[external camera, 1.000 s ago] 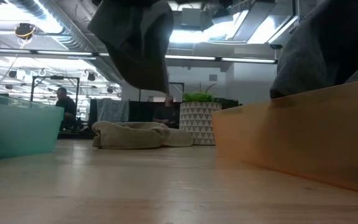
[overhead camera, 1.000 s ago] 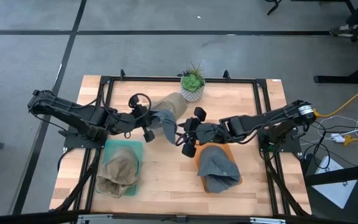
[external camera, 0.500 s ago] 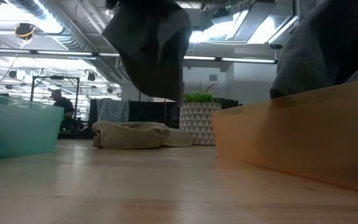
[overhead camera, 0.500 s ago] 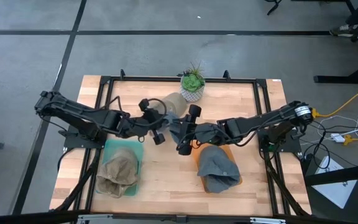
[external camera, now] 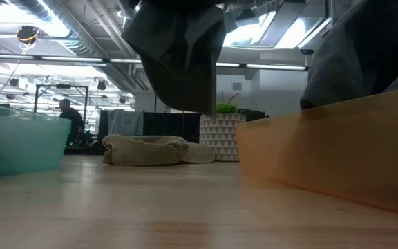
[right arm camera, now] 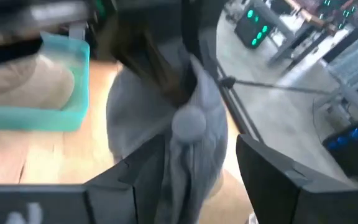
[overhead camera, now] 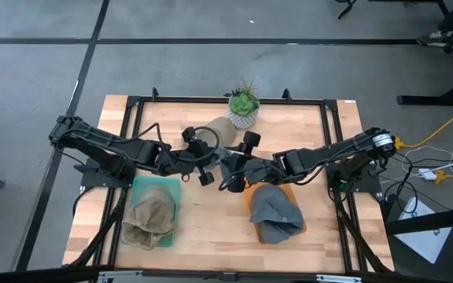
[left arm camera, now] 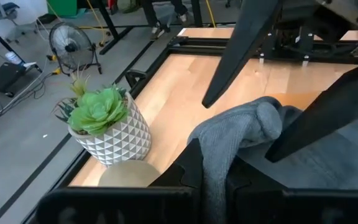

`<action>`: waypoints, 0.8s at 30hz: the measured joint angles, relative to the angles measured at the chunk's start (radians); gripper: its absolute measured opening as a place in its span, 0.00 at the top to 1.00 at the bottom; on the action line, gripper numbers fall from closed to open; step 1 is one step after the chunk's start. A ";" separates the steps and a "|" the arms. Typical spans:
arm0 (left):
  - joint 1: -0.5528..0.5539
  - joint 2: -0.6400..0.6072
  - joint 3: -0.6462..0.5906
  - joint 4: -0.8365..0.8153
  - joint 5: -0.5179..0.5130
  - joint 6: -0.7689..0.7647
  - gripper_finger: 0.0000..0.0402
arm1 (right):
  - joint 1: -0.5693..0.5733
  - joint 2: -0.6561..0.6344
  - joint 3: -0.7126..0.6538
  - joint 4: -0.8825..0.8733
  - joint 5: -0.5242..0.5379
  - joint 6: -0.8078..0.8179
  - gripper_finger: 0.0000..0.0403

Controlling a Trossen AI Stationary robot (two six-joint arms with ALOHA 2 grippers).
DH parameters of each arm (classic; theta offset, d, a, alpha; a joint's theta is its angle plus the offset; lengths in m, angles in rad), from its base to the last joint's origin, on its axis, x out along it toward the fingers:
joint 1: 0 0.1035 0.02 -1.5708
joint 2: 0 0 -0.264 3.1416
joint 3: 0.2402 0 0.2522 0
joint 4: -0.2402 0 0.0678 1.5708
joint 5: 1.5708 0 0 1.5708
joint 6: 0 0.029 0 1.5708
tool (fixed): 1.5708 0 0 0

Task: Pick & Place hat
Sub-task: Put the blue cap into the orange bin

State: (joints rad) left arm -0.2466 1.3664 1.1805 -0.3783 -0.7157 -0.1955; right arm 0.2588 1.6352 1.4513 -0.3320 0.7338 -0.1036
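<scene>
A grey hat (overhead camera: 228, 161) hangs in the air between my two grippers above the table's middle; in the low view the grey hat (external camera: 178, 55) is clear of the wood. My left gripper (overhead camera: 213, 163) is shut on it. My right gripper (overhead camera: 239, 164) is open, with one finger (right arm camera: 146, 169) on each side of the hat (right arm camera: 188, 124); I cannot tell whether they touch it. A tan hat (overhead camera: 215, 130) lies flat on the table by the plant. My left gripper pinches a bunched fold of the grey hat (left arm camera: 219, 158) between its two fingers, coming level from the table's left. The hat (external camera: 182, 83) is lifted clear and hangs slack below the fingers, its free part (left arm camera: 257, 121) reaching toward the right gripper.
A teal bin (overhead camera: 136, 185) with a tan hat sits near the left front. An orange bin (overhead camera: 249, 206) with another grey hat (overhead camera: 275, 211) sits right of centre. A potted plant (overhead camera: 244, 106) stands at the far edge. Bare wood lies between the bins.
My left gripper has carried the grey hat toward the table's right, up to the right gripper. The hat stays lifted and has come between the right gripper's open fingers.
</scene>
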 joint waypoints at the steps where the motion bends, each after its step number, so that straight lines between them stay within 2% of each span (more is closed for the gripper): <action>1: 0.000 0.000 0.000 0.000 0.000 0.000 0.99 | 0.000 0.000 0.000 -0.018 0.000 0.016 0.51; 4: 0.000 0.000 0.000 0.001 0.005 0.000 0.99 | 0.000 0.000 0.000 -0.049 0.017 0.043 0.56; 6: 0.000 0.000 0.000 0.001 0.016 0.000 0.99 | 0.000 0.000 0.000 -0.057 0.029 0.053 0.62; 12: 0.000 0.000 0.000 0.000 0.095 0.000 0.96 | 0.000 0.000 0.000 -0.049 0.033 0.057 0.93; 13: 0.000 0.000 0.000 -0.001 0.108 0.000 0.96 | 0.000 0.000 0.000 -0.049 0.033 0.056 0.96; 20: -0.010 0.000 0.000 -0.037 0.159 0.012 0.86 | 0.013 -0.026 0.000 -0.093 0.032 0.014 0.96; 24: -0.029 -0.015 0.000 -0.031 0.305 0.051 0.79 | 0.037 -0.090 0.000 -0.174 0.034 0.019 0.97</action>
State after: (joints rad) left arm -0.2756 1.3519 1.1801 -0.4094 -0.4102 -0.1446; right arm 0.2962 1.5453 1.4509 -0.5061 0.7681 -0.0850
